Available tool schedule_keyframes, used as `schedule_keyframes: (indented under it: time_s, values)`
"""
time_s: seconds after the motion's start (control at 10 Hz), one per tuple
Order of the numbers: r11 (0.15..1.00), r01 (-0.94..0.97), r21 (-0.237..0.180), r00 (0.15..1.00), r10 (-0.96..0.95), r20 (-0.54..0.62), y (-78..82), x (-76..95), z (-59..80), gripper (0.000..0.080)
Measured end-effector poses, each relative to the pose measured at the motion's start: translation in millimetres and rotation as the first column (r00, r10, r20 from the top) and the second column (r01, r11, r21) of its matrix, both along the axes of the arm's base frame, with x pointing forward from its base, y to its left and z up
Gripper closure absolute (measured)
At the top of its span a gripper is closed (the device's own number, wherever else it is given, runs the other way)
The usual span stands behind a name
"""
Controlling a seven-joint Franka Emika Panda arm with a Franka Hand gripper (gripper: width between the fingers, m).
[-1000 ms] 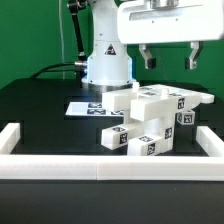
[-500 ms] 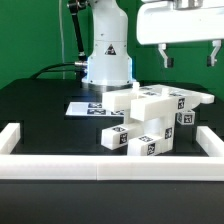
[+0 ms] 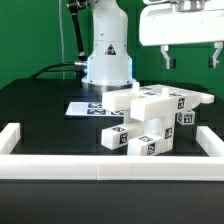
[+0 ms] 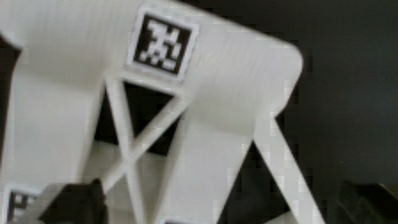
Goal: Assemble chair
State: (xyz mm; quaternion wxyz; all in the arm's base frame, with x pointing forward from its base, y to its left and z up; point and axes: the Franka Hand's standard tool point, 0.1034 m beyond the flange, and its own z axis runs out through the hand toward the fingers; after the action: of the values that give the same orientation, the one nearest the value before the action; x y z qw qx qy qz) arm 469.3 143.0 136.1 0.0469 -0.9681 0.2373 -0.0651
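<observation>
Gripper [image 3: 192, 58]: jaws at full spread, nothing between them, touching nothing. It hangs high over the worktop [image 3: 40, 105], above the end of the chair [image 3: 150, 122] that lies toward the exterior view's right, and well clear of it.

Wrist view: looks down on a white panel [image 4: 80, 110] of the chair carrying one square tag [image 4: 164, 42], with thin slanted struts [image 4: 146, 135] crossing below it. Picture is blurred; the dark shapes at its edge are probably the fingertips, no contact shown.

Chair: one cluster of white tagged parts near the worktop edge closest to the exterior camera, toward the exterior view's right corner, just inside the border rail [image 3: 100, 167]. A flat slab [image 3: 165, 97] lies on top, with blocks and bars stacked under it. Whether every piece is locked home or only resting, cannot tell.

Marker board [image 3: 82, 106] lies flat beside the cluster, toward the arm's base [image 3: 106, 62].

Progress, as judged: well along. All tagged parts in view belong to the one cluster, so joining looks mostly done. What is left is likely seating or tightening and setting the piece upright.
</observation>
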Motion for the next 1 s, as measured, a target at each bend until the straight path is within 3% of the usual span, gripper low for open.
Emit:
schedule_keyframes:
  time_s: [0.3,0.7,1.0]
  values:
    - [0.998,-0.056,0.004,0.998,0.056,0.013,11.1,-22.1,-11.4,0.0150]
    - [0.996,-0.083,0.013,0.996,0.083,-0.036,7.3,-23.5,-12.6,0.0150]
    - [0.992,-0.128,0.012,0.991,0.129,-0.043,15.5,-31.2,-15.6,0.0150]
